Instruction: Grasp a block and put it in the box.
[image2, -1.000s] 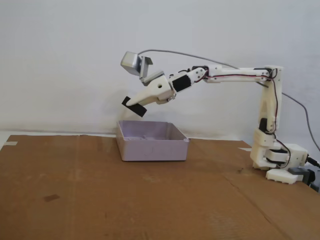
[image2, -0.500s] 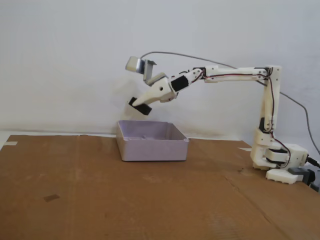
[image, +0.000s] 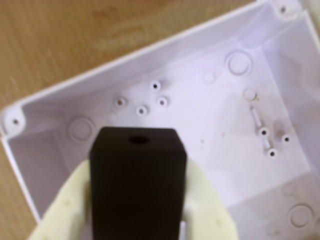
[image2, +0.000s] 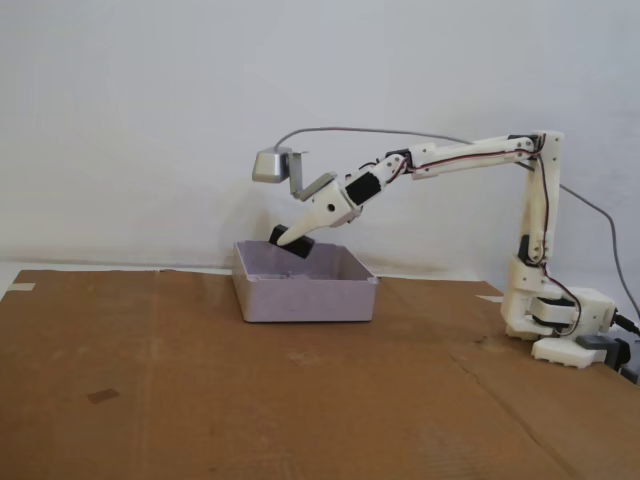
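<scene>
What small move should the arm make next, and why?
Probably lower the block further into the box, still held. The gripper holds the block between its jaws, and the wrist view shows it over the floor of the box. In the fixed view the block hangs just above the rim, so it should go lower first.

Your gripper (image: 137, 220) is holding the block (image: 137, 185) over the box (image: 210, 107).
You are looking down at the black block clamped between two pale fingers (image: 60, 215), its end face hanging above the box's lilac floor and small raised studs (image: 156, 86).
</scene>
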